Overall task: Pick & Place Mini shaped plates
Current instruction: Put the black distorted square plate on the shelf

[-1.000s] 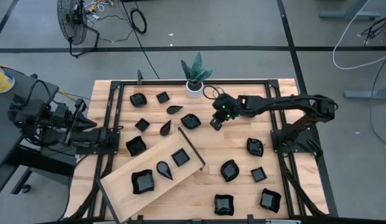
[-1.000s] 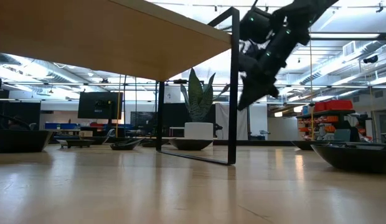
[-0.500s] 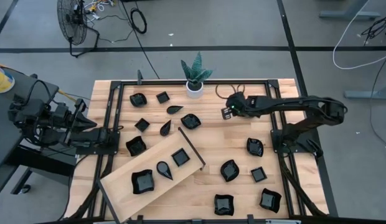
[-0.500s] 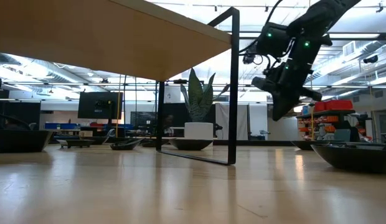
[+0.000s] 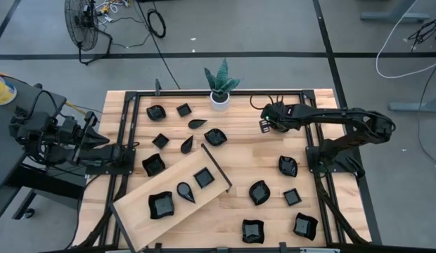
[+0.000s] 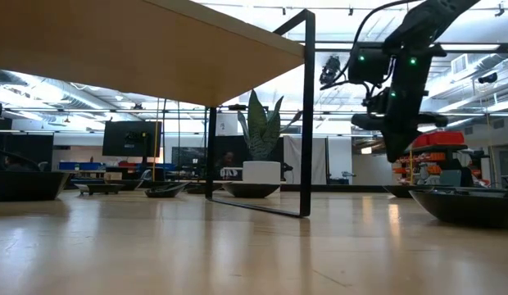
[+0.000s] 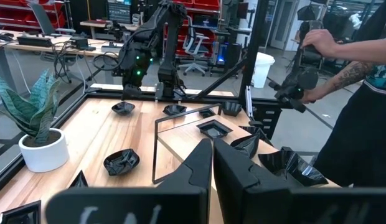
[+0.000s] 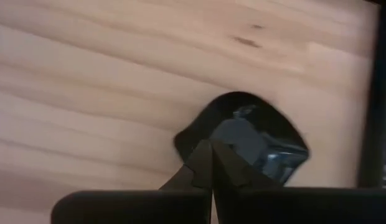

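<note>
Several glossy black mini shaped plates lie on the wooden table (image 5: 239, 158). Some are at the far left (image 5: 156, 112) and some at the near right (image 5: 259, 192). Three rest on the slanted light board (image 5: 142, 204), among them a square one (image 5: 203, 177). My right gripper (image 5: 262, 126) hangs shut and empty over bare wood right of the wavy plate (image 5: 215, 136), pointing steeply down (image 6: 393, 154). In the right wrist view a black plate (image 8: 255, 137) lies on the wood beyond its fingertips (image 8: 211, 146). My left gripper (image 5: 100, 140) waits shut at the table's left edge (image 7: 212, 144).
A white pot with a green plant (image 5: 220, 88) stands at the far edge. A black metal frame (image 5: 133, 98) runs round the table, and a thin black frame (image 5: 216, 167) stands upright under the board's end. A person with hand-held controls (image 7: 317, 50) stands at the table's near side.
My right gripper has swung from beside the wavy plate toward the table's right and slightly toward the far edge. It has rolled and tipped until its fingers point steeply down. It has stayed shut and empty. No plate has moved.
</note>
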Robot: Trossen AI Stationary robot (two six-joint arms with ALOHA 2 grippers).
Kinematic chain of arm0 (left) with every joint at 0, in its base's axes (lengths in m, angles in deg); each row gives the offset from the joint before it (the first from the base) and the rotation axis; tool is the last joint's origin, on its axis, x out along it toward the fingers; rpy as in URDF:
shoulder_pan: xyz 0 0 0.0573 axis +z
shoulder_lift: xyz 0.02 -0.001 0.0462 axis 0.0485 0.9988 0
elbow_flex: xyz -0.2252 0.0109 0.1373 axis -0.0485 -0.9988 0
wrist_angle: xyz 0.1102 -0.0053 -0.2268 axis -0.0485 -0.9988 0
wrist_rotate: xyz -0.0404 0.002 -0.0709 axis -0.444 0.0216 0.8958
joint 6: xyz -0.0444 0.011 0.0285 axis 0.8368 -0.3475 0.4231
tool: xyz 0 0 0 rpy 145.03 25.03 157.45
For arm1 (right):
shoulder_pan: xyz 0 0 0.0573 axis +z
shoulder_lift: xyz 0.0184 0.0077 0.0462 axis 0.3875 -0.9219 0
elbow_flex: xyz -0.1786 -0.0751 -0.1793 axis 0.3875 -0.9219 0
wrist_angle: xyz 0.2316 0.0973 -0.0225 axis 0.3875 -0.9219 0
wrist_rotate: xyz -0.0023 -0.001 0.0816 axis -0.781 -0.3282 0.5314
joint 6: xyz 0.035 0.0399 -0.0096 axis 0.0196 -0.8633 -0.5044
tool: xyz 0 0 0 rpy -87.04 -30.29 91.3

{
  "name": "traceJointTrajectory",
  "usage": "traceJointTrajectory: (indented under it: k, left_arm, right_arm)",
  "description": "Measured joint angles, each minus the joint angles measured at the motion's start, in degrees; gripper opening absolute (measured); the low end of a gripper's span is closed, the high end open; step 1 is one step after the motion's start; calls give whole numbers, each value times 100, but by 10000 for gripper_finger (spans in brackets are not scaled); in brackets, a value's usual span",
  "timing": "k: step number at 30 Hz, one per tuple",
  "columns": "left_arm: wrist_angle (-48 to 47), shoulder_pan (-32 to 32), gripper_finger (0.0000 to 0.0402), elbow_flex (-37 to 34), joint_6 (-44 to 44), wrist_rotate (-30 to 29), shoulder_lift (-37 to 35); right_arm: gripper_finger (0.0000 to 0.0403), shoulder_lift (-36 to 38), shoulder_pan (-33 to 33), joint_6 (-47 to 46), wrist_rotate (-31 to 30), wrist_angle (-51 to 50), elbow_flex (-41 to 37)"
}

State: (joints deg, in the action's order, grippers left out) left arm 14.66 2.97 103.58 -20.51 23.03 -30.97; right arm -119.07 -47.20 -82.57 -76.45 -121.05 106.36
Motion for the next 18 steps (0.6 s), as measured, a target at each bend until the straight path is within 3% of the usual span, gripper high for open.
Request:
traceJointTrajectory:
  k: [18]
  left_arm:
    - [2, -1, 18, -1, 0, 1, 0]
  right_arm:
    - [0, 53, -284, 100, 48, -165, -348]
